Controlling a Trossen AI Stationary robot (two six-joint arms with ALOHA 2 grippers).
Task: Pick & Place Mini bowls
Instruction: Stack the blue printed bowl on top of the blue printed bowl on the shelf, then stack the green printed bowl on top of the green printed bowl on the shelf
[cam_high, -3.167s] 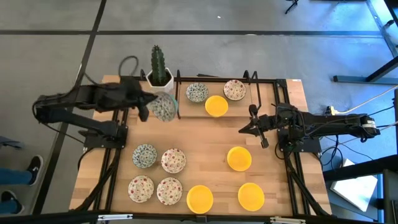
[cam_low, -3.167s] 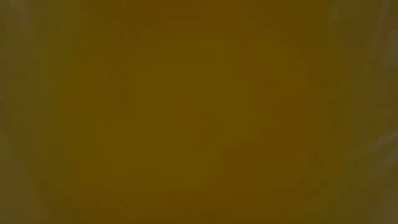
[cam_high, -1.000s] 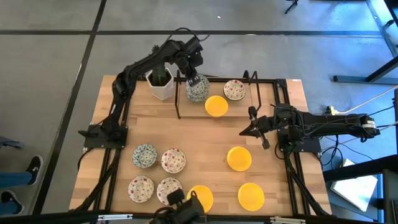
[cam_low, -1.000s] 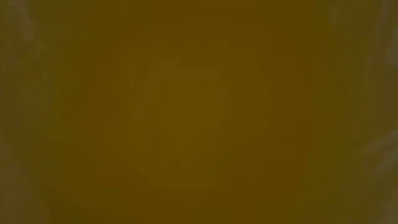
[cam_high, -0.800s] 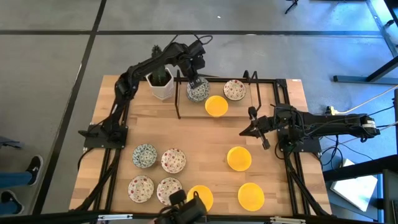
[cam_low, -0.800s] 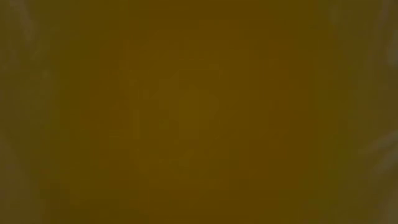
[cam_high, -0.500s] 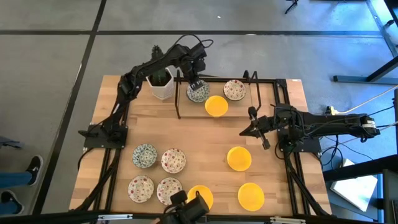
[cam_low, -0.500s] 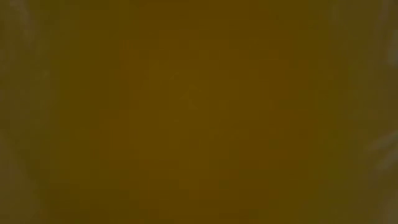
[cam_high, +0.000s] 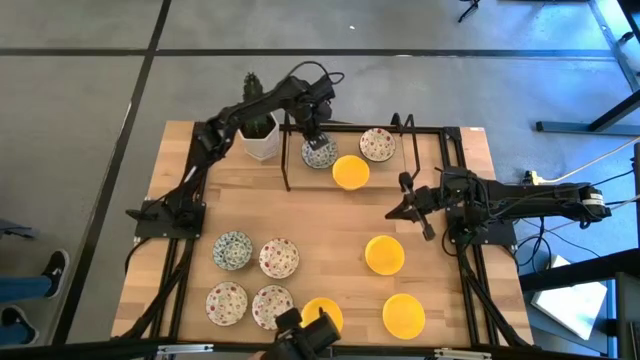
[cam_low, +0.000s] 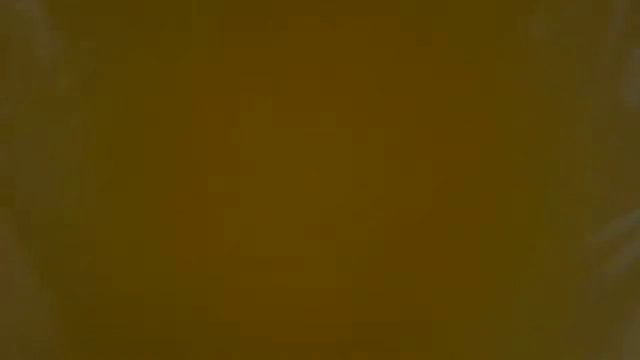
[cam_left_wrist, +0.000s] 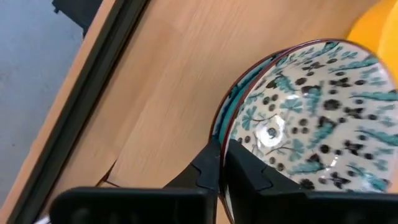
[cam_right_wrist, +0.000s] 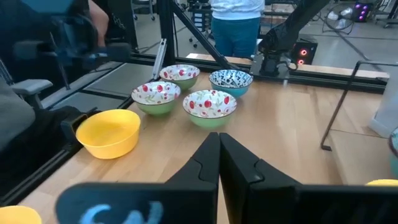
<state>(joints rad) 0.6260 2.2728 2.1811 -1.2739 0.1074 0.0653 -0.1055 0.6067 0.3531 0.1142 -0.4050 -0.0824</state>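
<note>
My left gripper (cam_high: 317, 139) reaches to the table's far middle, pointing down, shut on a white mini bowl with a blue-green pattern (cam_left_wrist: 311, 118). The bowl (cam_high: 321, 155) is low over the table, and a second rim of the same pattern (cam_left_wrist: 221, 118) shows just beneath it. A yellow mini bowl (cam_high: 350, 171) and a red-speckled one (cam_high: 377, 144) sit on the table beside it. My right gripper (cam_right_wrist: 219, 148) waits shut at the table's right (cam_high: 395, 209), holding nothing. The low view shows only a brown blur. My left gripper (cam_left_wrist: 222, 163) holds the blue-green bowl by its rim (cam_left_wrist: 225, 142) on the side toward the table's far edge. One finger is inside the bowl and one outside. The fingers come from above, pointing down. Whether the bowl rests in the bowl beneath it, I cannot tell.
A white cactus pot (cam_high: 259, 137) stands just left of the held bowl, with black frame rods (cam_high: 287, 150) around it. Several more mini bowls sit near left (cam_high: 232, 250) and near right (cam_high: 384, 254). A dark object (cam_high: 305, 340) shows at the near edge. A person (cam_right_wrist: 236, 25) stands left of the table.
My left gripper has sunk toward the table with the blue-green bowl, moving right and slightly toward the far edge, bringing the bowl down over the same-patterned bowl below. It has kept its hold. The right arm has kept still.
</note>
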